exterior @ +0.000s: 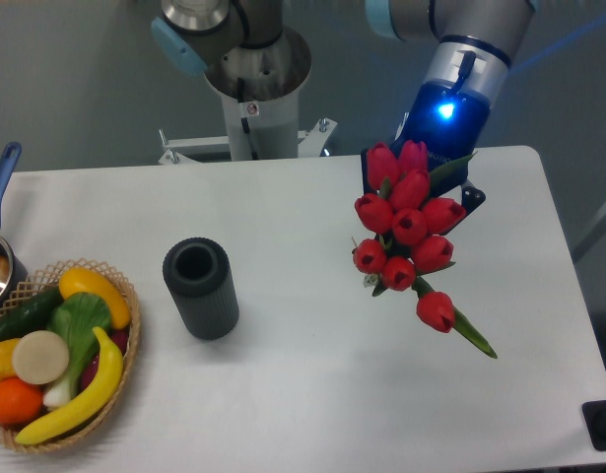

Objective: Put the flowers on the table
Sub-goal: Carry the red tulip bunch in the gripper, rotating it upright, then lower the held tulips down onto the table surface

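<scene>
Arm (460,59) angled down, flowers (409,229) aloft

Claw (421,172) hidden behind flowers (409,225); stems mostly unseen.

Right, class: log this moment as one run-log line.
end effector: holding bunch of red tulips | flowers: above white matte table | placed: not yet

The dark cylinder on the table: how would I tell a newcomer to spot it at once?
Start at the white table and look left of centre, between the wicker basket of fruit and the red tulips. The dark cylinder stands there alone, open top showing. It is the only matte black, hollow thing on the table.
</scene>
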You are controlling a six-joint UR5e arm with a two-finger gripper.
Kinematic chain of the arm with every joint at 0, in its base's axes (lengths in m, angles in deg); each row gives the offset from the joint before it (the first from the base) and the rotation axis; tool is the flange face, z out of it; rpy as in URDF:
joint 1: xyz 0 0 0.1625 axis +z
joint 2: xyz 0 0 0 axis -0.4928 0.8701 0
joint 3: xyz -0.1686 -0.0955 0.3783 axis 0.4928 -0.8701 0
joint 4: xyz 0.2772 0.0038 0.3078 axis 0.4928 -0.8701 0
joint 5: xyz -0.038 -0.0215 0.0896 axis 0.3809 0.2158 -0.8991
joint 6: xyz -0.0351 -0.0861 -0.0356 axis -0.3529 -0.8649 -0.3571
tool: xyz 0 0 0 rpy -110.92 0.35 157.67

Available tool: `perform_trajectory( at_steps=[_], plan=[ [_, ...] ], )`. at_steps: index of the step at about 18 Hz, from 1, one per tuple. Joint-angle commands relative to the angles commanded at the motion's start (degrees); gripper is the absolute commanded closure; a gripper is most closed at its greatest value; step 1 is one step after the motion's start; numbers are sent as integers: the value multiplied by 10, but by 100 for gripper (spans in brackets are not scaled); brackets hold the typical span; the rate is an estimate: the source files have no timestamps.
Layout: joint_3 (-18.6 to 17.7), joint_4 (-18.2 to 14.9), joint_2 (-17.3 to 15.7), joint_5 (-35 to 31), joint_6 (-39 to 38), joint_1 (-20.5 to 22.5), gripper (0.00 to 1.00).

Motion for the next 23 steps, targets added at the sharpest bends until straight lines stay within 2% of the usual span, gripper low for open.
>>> perform_trajectory(
  at_steps=[5, 12, 15, 19, 23],
  plan=[
    [-8, -4, -12, -114, -2, -1, 64],
    [-33, -11, -43, -349, 0, -15, 64],
    [-34, -30, -44, -430, 6, -33, 65],
    [-48, -35, -23, -560, 55, -73, 64],
    [-51, -33, 18, -584, 61, -87, 64]
  ],
)
